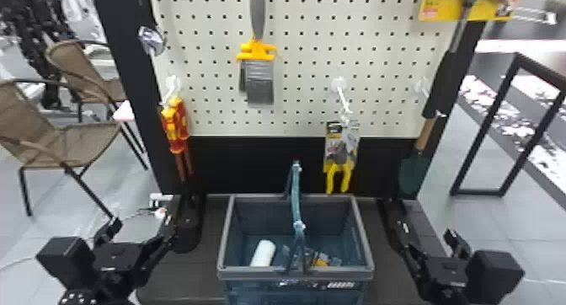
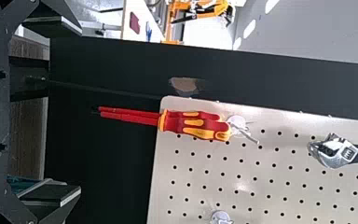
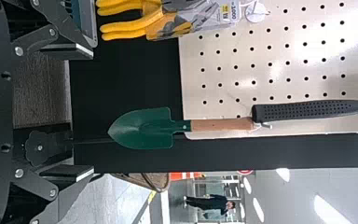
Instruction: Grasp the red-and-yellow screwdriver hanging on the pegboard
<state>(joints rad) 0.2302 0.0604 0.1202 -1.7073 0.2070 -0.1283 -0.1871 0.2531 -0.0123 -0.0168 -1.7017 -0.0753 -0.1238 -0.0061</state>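
Grey floor tiles [image 1: 484, 224] spread across the room, their glossy surface catching pale patches of light [image 3: 326, 205]. On the left side, a tan woven chair [image 1: 50, 131] on thin black metal legs stands in the foreground, with a second woven chair [image 1: 84, 68] of the same kind farther back and a small pale tabletop [image 1: 124, 112] near them. On the right side, an open black frame stands on the floor, the dark floor behind it speckled with white.

Pegboard [image 1: 316, 51] w/ screwdriver [image 1: 174, 125], brush [image 1: 257, 72], pliers [image 1: 339, 156], trowel [image 1: 415, 165] on hooks; basket [image 1: 295, 272] on blk table [image 1: 185, 274].
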